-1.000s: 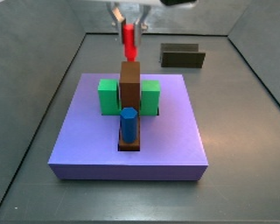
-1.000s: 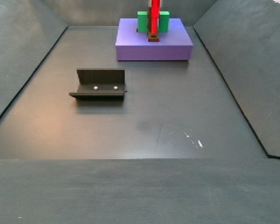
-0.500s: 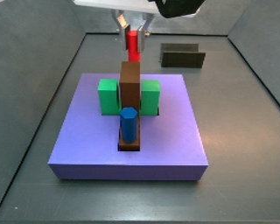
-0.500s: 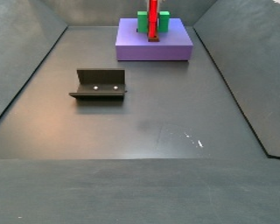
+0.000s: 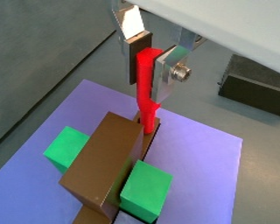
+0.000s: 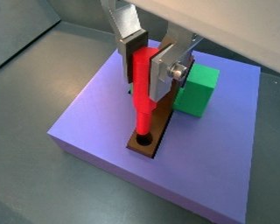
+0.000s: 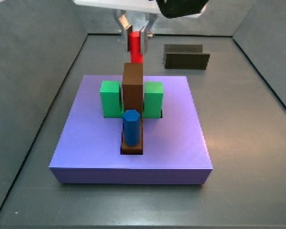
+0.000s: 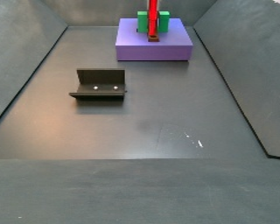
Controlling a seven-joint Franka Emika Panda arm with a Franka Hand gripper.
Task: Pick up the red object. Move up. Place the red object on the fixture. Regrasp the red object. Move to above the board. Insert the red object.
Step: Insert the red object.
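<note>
Overhead, one pincer (image 6: 150, 63) gripping one red object (image 6: 143, 92) above one board (image 6: 101, 131).

Gripper (image 5: 150, 54) silver metal fingers; matt red object (image 6: 143, 92)

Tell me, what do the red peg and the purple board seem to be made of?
The red peg, held upright in the pincer over the board, looks like matte plastic: one even bright colour, no grain. The board seems plastic or painted too: flat lavender, smooth, no shine. Neither is certain.
</note>
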